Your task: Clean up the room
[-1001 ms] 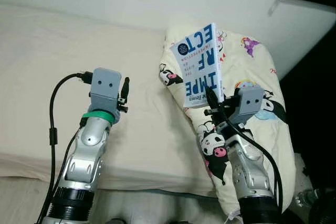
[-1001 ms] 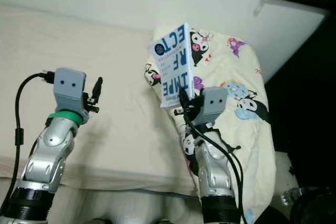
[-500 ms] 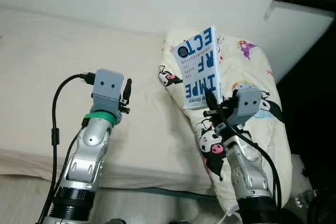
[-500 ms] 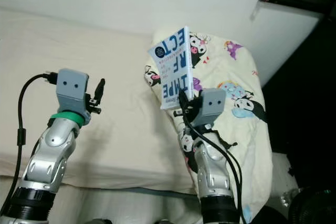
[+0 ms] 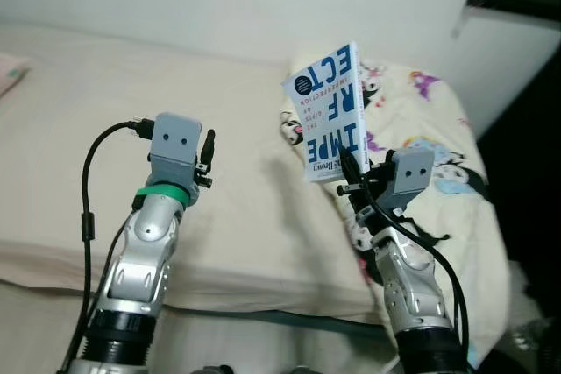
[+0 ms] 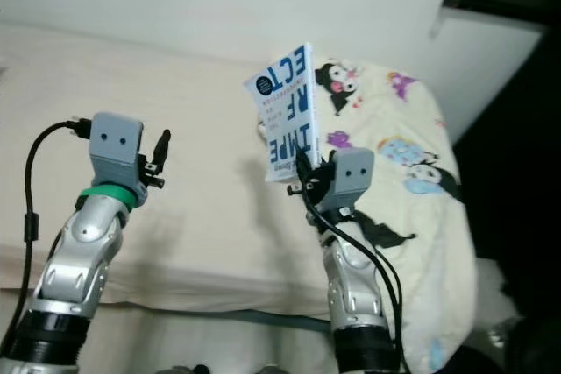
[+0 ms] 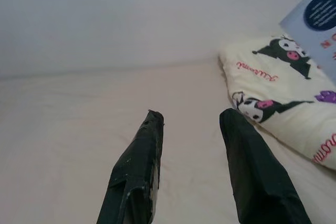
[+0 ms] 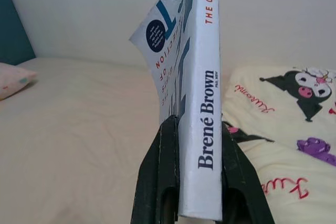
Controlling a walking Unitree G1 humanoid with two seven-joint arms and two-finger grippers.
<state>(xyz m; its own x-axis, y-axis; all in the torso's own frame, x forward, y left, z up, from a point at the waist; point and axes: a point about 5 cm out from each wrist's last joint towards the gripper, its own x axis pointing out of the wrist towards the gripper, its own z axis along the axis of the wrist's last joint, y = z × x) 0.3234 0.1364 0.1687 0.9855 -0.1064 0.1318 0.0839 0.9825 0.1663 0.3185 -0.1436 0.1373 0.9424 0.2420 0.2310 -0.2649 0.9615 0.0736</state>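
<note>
Right gripper (image 8: 197, 140) was clamped on the lower edge of the white-and-blue book (image 5: 330, 114), holding it upright above the cream bed (image 5: 254, 216) — just beside the cartoon-print quilt (image 5: 438, 155). Left gripper (image 7: 191, 124) was raised over the bed to the robot's left, fingers apart — empty.
</note>
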